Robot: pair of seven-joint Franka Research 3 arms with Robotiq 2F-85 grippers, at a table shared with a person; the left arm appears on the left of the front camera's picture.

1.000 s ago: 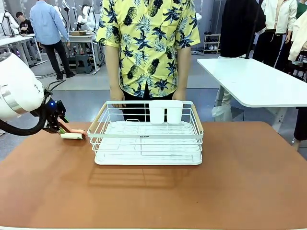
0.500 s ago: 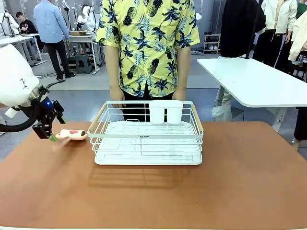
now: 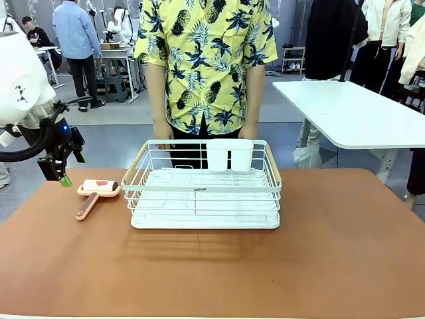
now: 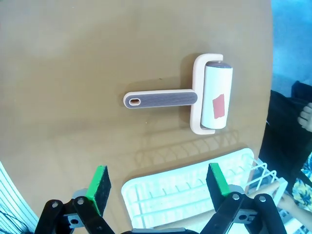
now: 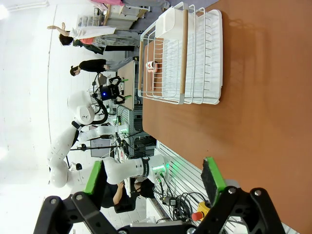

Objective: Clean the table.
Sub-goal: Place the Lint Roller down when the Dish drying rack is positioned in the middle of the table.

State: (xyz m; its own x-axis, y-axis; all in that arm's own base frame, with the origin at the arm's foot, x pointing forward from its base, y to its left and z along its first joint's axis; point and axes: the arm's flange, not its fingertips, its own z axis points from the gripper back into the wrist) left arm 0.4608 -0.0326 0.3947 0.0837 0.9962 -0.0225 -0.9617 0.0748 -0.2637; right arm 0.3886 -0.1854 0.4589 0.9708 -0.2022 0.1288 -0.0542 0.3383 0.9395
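Note:
The table (image 3: 265, 266) has a reddish-brown top. On its left part lies a pink lint roller (image 3: 96, 193) with a white roll, just left of a white wire dish rack (image 3: 202, 193). My left gripper (image 3: 73, 169) hangs open in the air above and left of the roller. In the left wrist view the roller (image 4: 195, 97) lies flat on the table (image 4: 73, 73), ahead of the open left gripper (image 4: 157, 184), with nothing between the green pads. My right gripper (image 5: 152, 176) is open and empty, off the near edge of the table (image 5: 253, 97).
The rack (image 5: 185, 53) holds two white cups (image 3: 229, 156) at its far side. A person in a yellow patterned shirt (image 3: 206, 60) stands right behind it, hands at the far rim. A white-topped table (image 3: 358, 113) stands at the back right.
My left gripper has lifted up and to the left, away from the lint roller. The roller now lies free on the table with its handle towards me.

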